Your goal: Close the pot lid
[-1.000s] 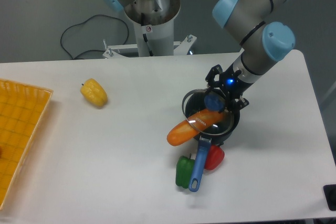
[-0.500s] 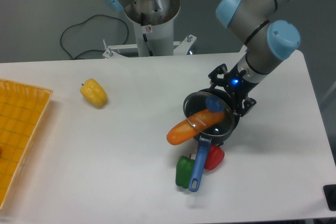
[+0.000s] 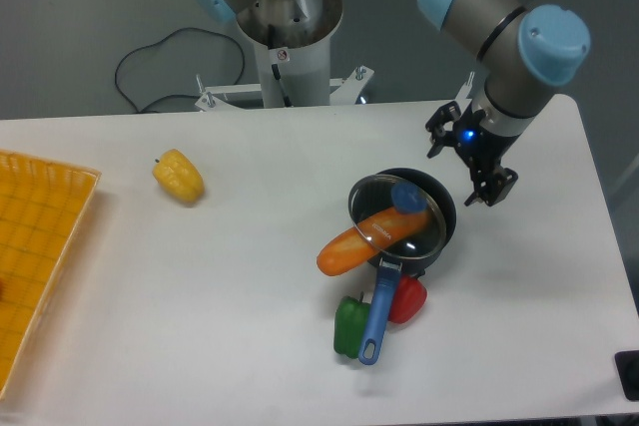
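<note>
The black pot (image 3: 439, 209) with its long blue handle (image 3: 375, 316) sits right of the table's middle. The glass lid (image 3: 394, 216) with a blue knob (image 3: 407, 196) rests tilted on it, propped up by an orange carrot (image 3: 351, 246) that sticks out over the pot's left rim. My gripper (image 3: 471, 164) is open and empty, just above and to the right of the pot, apart from the lid.
A green pepper (image 3: 349, 325) and a red pepper (image 3: 407, 298) lie either side of the pot handle. A yellow pepper (image 3: 179, 176) lies at the left middle. An orange basket (image 3: 35, 246) is at the left edge. The arm's base (image 3: 285, 37) stands at the back.
My gripper let go of the lid knob and moved up and to the right, away from the pot. The lid stays tilted on the carrot.
</note>
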Controlling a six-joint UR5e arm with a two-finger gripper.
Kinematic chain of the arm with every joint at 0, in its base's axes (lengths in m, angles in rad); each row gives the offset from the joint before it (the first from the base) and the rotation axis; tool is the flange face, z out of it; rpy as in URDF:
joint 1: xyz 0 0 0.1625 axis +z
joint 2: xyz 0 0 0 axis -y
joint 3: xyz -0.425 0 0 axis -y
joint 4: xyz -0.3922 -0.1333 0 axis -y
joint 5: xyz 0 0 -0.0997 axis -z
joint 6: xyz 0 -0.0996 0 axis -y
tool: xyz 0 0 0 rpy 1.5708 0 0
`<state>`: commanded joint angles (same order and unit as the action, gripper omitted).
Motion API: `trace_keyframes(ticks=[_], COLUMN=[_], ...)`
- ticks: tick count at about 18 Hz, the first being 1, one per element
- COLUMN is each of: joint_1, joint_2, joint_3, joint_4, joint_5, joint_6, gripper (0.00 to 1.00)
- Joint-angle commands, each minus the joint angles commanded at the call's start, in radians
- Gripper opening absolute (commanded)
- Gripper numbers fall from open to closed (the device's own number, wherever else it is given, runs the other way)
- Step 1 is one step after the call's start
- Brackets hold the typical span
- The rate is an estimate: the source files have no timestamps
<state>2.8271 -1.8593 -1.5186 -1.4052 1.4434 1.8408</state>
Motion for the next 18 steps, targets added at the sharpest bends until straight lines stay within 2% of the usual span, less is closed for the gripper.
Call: trace_keyframes(ticks=[4, 8, 18], joint_1=[0.035, 0.035, 0.043], joint_2=[0.020, 0.028, 0.048], joint_3=[0.000, -0.002, -0.008], joint_4=[0.038, 0.045, 0.057], joint_5=[0.021, 0.139, 0.134], joint_6=[0.012, 0.187, 0.196], gripper=[1.00, 1.00, 1.00])
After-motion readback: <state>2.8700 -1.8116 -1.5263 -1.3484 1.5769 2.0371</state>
